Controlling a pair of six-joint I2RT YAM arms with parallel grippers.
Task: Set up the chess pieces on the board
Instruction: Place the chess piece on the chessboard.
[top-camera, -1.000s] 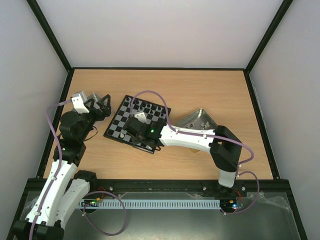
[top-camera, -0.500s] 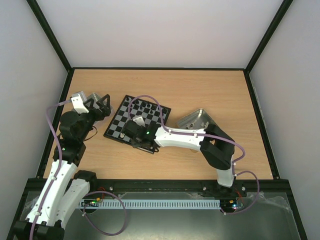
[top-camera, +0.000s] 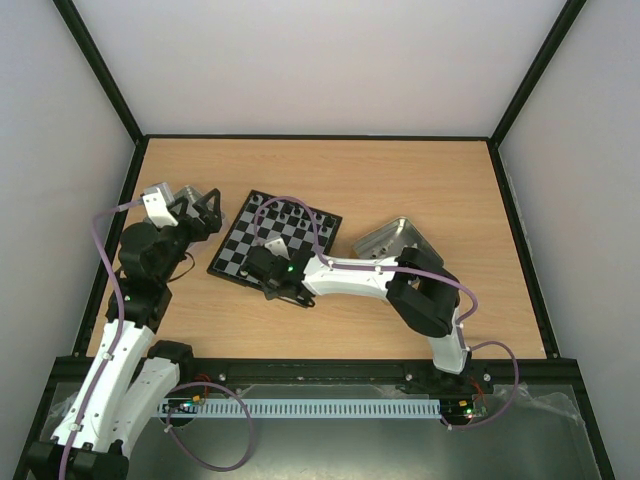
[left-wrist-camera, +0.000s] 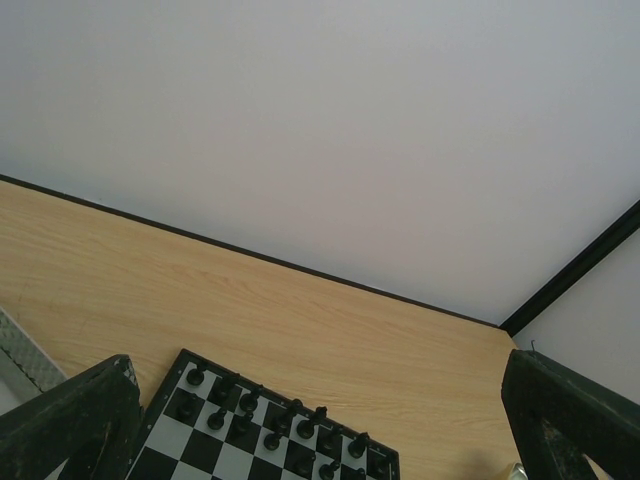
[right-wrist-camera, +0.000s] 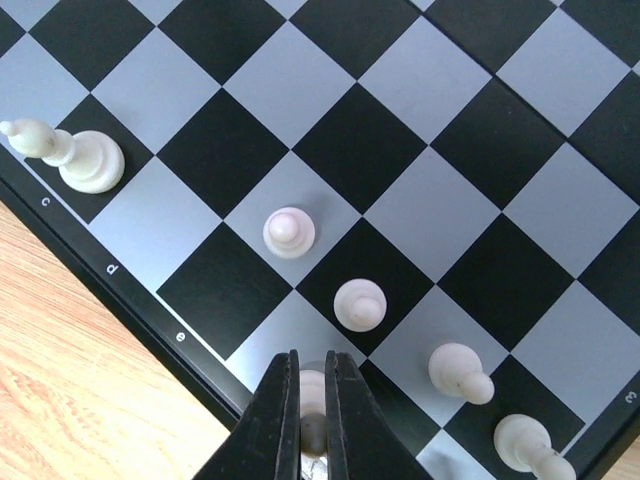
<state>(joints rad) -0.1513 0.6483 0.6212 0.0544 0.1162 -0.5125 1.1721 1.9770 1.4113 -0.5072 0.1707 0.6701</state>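
The right fingers (right-wrist-camera: 275, 425) are pinching shut on a small white piece (right-wrist-camera: 312, 392) and holding it at the edge row of the board (right-wrist-camera: 430, 205), near the border letter e. Whether its base is touching the square cannot be told. The left fingers (left-wrist-camera: 75, 420) are standing spread wide and grasping nothing. They are hanging over the left side of the bench (top-camera: 420, 180), apart from the board and facing the black pieces (left-wrist-camera: 270, 425) lined up on its far rows.

White pawns (right-wrist-camera: 289, 231) are standing in a row one rank in from the held piece, and a taller white piece (right-wrist-camera: 75, 155) is sitting on the edge row beside the letter c.

The piece is probably very light, hard and smooth, so it is likely to squirt out of a pinch or topple when let go. Taking it around the narrow stem under the head, fingers upright, seems safest, and the pawns close by are leaving little room.
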